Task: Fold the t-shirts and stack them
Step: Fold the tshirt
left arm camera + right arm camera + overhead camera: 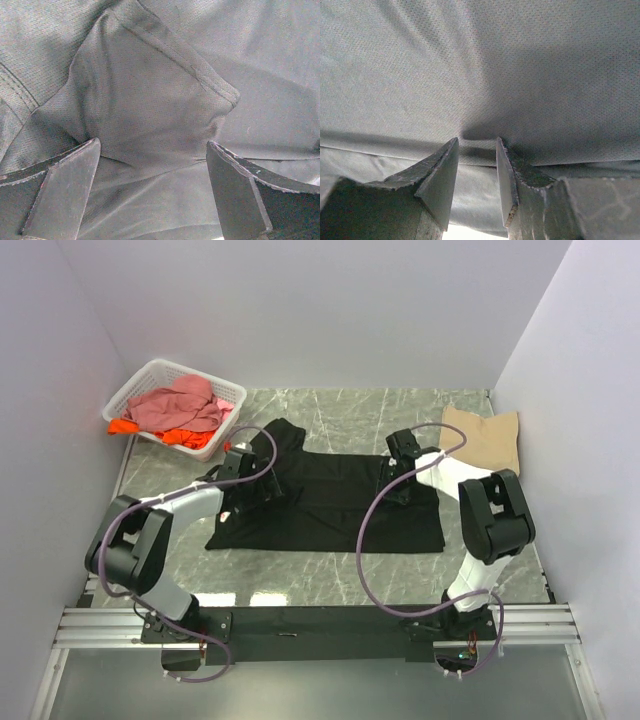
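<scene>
Four t-shirts are in view. One black t-shirt (320, 505) lies spread flat at the centre of the frame on a grey marbled surface (330, 410), with its lower left sleeve folded in over the body. One tan t-shirt (487, 440) lies folded at the upper right of the surface, apart from the black one. One pink t-shirt (180, 405) sits crumpled on top of one orange t-shirt (195, 437). Both are inside a single white lattice basket (150, 375) at the upper left.

Two arms reach in from the bottom edge. The left gripper (252, 480) presses down on the left side of the black t-shirt. In its wrist view, the left gripper (152, 145) is spread wide and released, with the folded sleeve of the black t-shirt (150, 100) lying between and beyond the tips.

The right gripper (408, 480) is down on the right side of the same shirt. In its wrist view, the right gripper (477, 142) is partly closed, its tips apart and pressing on the black t-shirt (480, 65), with creases in the cloth running toward the tips.
</scene>
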